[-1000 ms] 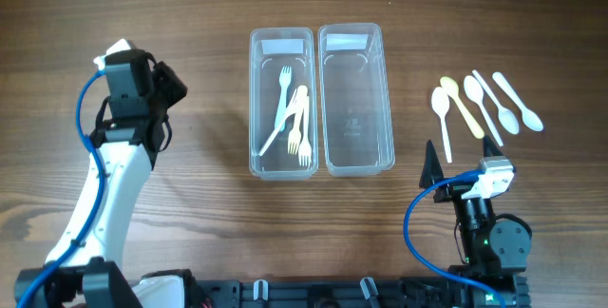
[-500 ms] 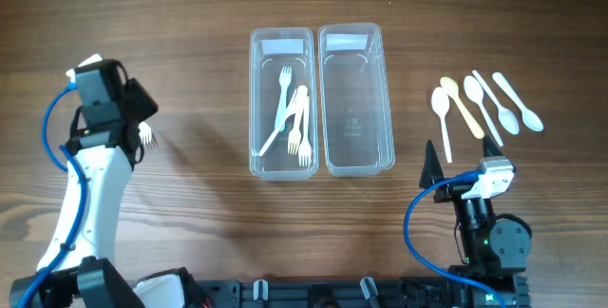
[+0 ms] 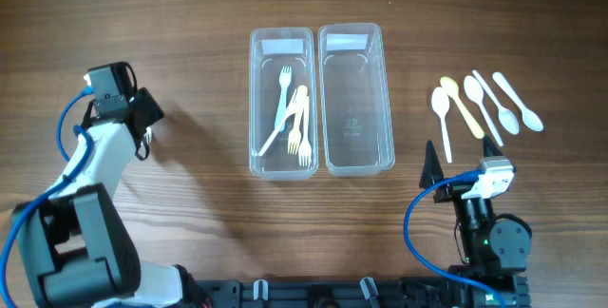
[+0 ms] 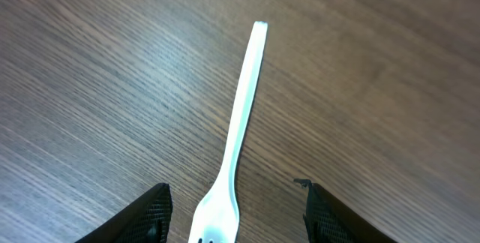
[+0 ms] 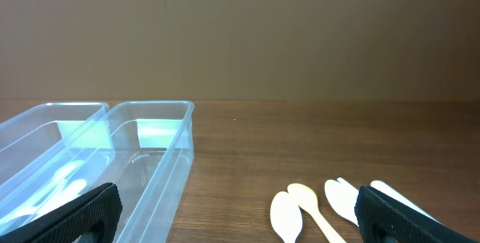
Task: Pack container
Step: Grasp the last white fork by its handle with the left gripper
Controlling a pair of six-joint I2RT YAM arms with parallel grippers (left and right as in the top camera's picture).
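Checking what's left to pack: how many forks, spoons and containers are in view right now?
Forks: 5 (4 overlapping in the left container, 1 loose fork on the table)
Spoons: 5
Containers: 2
Total: 12

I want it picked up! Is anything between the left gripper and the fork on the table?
Nothing visible. The left gripper hangs open right above the fork, which lies flat on the table.
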